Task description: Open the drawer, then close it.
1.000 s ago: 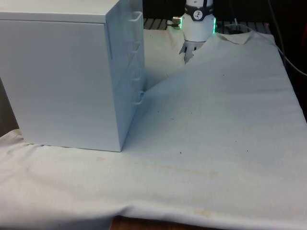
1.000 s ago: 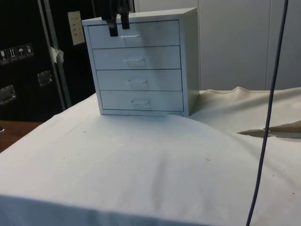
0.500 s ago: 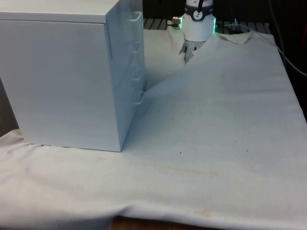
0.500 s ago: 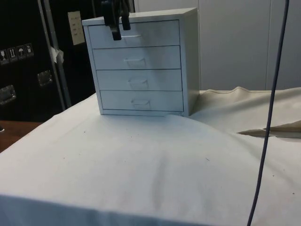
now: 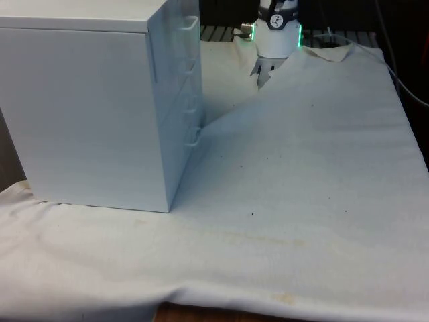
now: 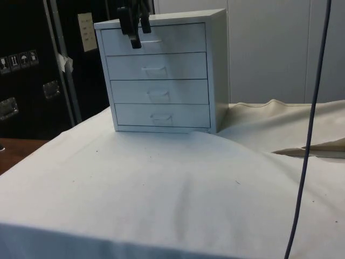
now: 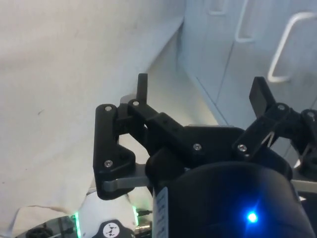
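Chest: upper left of side view, on cloth, all drawers shut.
Gripper: mine, fingers spread, holding nothing, before top drawer, beside its handle.

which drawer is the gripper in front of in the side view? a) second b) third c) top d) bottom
c, in the side view the gripper hangs before the top drawer of the chest, just beside its handle, with the fingers apart in the wrist view.
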